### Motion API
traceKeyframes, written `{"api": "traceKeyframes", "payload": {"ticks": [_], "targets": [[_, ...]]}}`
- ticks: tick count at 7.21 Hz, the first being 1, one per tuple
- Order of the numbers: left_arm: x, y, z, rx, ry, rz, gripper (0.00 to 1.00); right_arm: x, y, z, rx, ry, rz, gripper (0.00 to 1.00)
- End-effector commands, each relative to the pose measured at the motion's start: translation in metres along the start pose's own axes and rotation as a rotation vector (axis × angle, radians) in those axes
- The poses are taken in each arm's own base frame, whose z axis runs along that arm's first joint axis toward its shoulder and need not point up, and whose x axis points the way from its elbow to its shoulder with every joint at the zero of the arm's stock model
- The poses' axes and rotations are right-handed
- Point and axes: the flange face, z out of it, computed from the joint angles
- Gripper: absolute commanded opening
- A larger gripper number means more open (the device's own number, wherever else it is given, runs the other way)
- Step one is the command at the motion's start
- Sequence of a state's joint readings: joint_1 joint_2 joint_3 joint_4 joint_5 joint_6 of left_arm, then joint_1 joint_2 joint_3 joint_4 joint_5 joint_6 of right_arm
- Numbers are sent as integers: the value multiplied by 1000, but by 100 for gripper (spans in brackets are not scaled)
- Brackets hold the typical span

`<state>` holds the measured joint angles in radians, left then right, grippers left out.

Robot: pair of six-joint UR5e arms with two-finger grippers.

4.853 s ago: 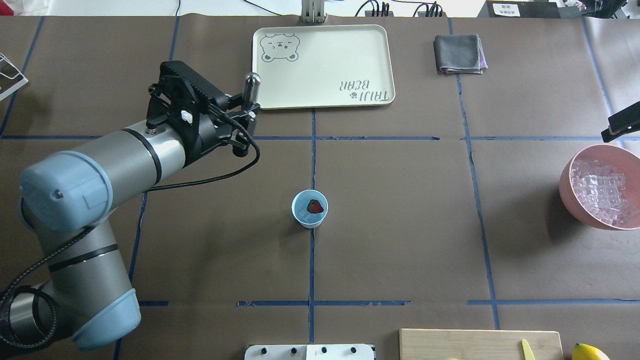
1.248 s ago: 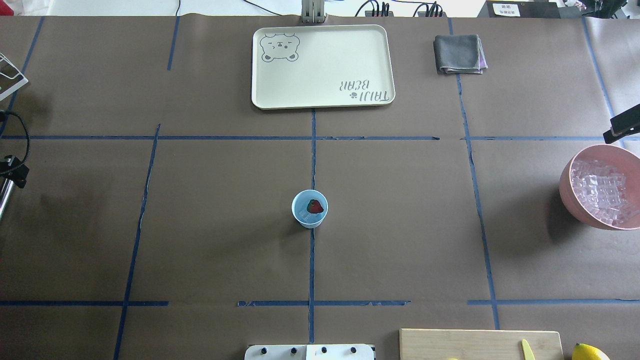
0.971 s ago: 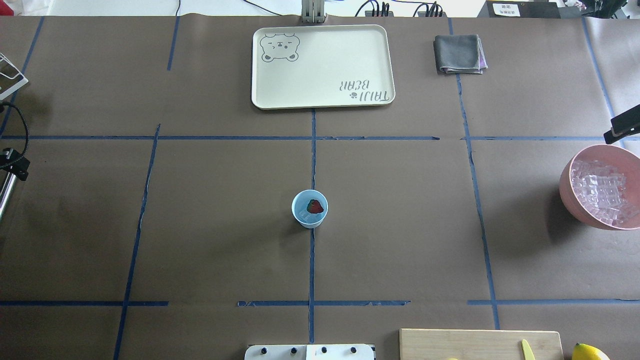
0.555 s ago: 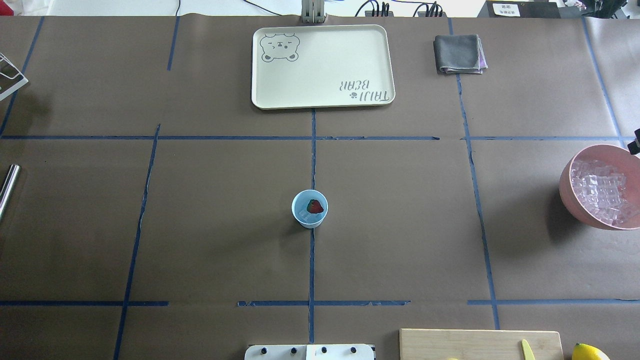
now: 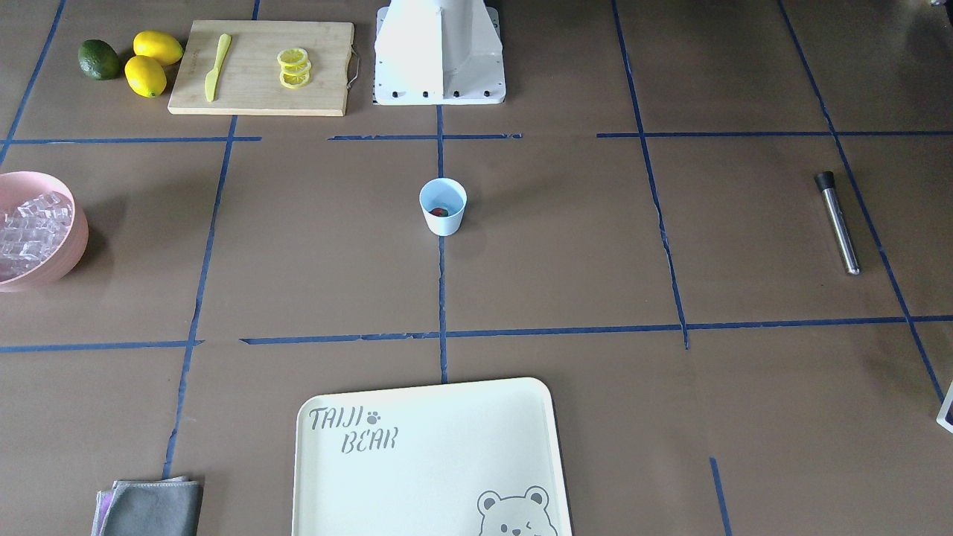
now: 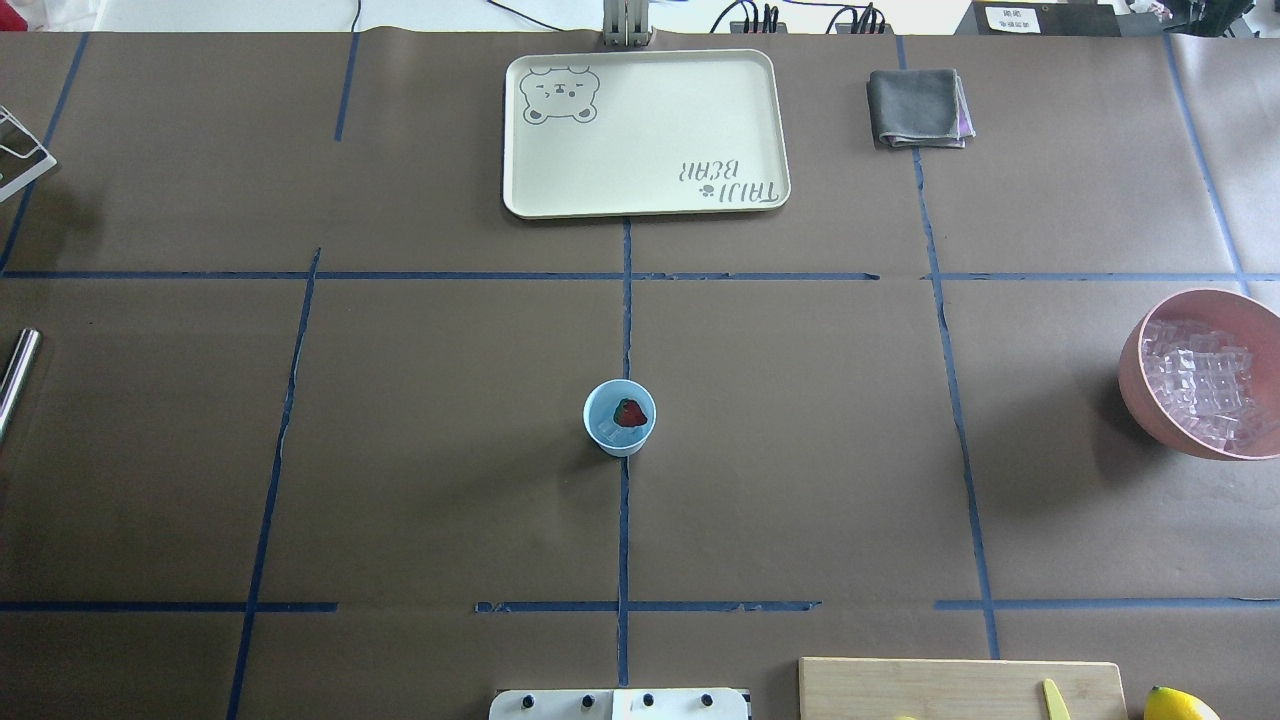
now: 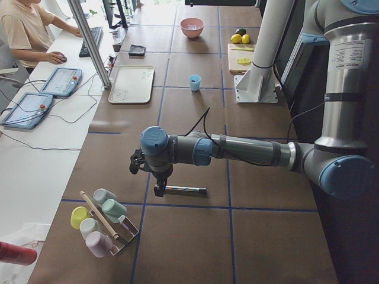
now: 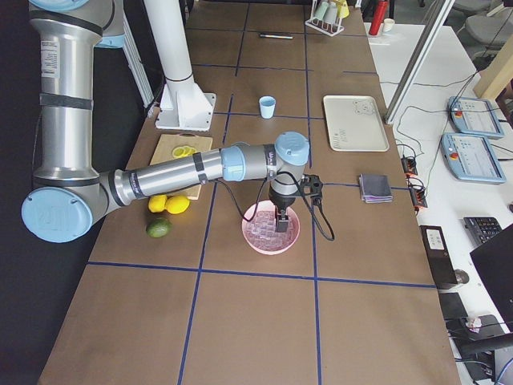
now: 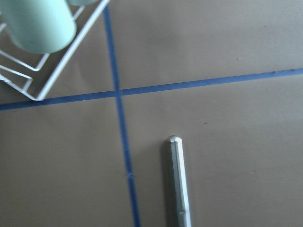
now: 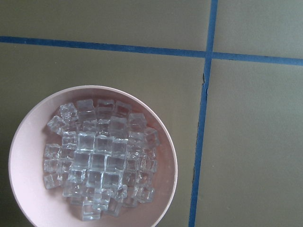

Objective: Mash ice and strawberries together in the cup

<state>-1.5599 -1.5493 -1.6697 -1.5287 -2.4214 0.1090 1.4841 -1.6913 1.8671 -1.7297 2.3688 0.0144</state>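
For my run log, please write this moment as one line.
cup: upright, strawberry inside | muddler: lying on table | left gripper: over muddler | right gripper: over ice bowl

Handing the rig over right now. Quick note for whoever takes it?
Left gripper: over one end of the muddler, which lies flat on the table; open or shut, cannot tell.
Right gripper: above the pink bowl of ice; cannot tell either.
Cup: upright mid-table, holding the strawberry and what looks like an ice cube.
Done: cup loaded.
Left: nothing more with the muddler; it was just put back down.
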Motion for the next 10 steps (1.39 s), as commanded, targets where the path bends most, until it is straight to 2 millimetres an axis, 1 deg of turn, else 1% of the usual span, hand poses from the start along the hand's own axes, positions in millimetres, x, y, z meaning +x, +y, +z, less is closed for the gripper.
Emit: {"api": "traceKeyframes", "payload": {"ticks": [1,2,3,4,5,6,8,10], "targets": [[-9,4,-1,0,-19,-12,100,15,7,-10,26,-42,28,99],[-18,20,11,-31,-20,-39,100,21,17,-15,38,-39,39,99],[-23,23,15,-40,-20,-48,100,19,23,-17,42,-29,3,99],[-24,15,17,-43,-28,-49,100,25,30,-13,32,-3,-59,99],[-20,11,16,-42,-47,-70,100,32,29,-14,27,79,-95,99],[-19,11,16,-36,-49,-94,100,36,30,-12,18,106,-93,99],[-17,14,14,-33,-49,-93,100,38,32,-9,9,105,-85,100],[-15,13,14,-30,-49,-86,100,33,29,-6,4,97,-83,100]]}}
